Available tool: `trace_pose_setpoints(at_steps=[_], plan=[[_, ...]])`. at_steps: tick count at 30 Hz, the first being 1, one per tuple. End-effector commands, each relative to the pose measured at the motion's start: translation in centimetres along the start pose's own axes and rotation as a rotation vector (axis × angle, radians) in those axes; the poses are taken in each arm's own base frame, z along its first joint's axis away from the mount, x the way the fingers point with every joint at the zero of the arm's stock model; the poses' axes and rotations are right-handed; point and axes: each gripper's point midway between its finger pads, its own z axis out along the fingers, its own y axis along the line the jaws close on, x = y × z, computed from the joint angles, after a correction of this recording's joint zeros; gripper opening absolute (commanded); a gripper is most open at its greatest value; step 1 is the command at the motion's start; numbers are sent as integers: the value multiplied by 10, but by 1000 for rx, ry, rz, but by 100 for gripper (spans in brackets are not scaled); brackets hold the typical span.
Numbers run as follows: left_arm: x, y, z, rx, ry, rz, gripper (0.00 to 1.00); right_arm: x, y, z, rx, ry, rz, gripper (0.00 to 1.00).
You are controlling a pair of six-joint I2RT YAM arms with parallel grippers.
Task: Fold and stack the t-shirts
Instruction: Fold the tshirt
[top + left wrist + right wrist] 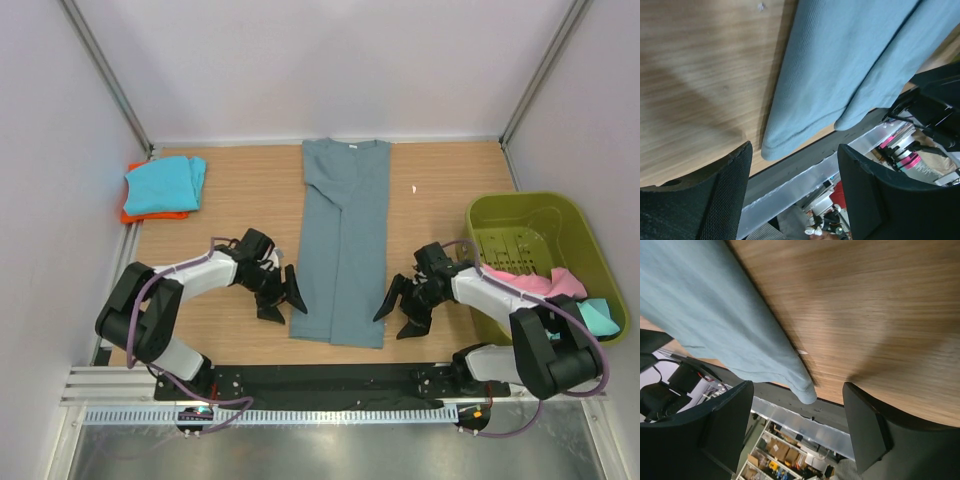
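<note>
Wood covers the table (240, 200), and plain pale walls (300, 60) stand on three sides of it. A long blue-grey t-shirt (345, 240) lies flat in the middle of the table. It is folded into a narrow strip, with its collar at the far end and its hem at the near end. A small white label (352, 146) shows at the collar. Well off to the left of the blue-grey t-shirt, by the far corner, a folded turquoise t-shirt (165, 185) sits on top of an orange t-shirt (130, 215). To the right of the blue-grey t-shirt stands a green basket (520, 205), and a pink t-shirt (530, 283) lies inside it. A tiny white speck (414, 188) lies on the wood between the blue-grey t-shirt and the basket. A metal rail (110, 385) runs along the near edge of the table, past the hem. The left gripper (283, 303) sits just beside the left near corner of the blue-grey t-shirt. Its two black fingers (725, 200) are spread wide apart and hold nothing. In the left wrist view the hem corner shows in the gap ahead of them. The right gripper (398, 315) sits just beside the right near corner of the blue-grey t-shirt. Its fingers (867, 430) are spread wide too, with nothing held between them. I cannot tell if any fingertip touches the cloth.
</note>
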Motion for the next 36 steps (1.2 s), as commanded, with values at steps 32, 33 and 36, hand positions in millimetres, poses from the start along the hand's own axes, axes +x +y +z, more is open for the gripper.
trace_pose_setpoints(at_steps=[32,33,36], plan=[[10,44,27,-113,48,-192,38,32,-14,38,94,106,-32,45],[10,44,27,-111,49,-193,38,32,-13,37,93,103,-33,45],[11,44,29,-115,52,-186,34,31,-14,37,95,92,-41,43]])
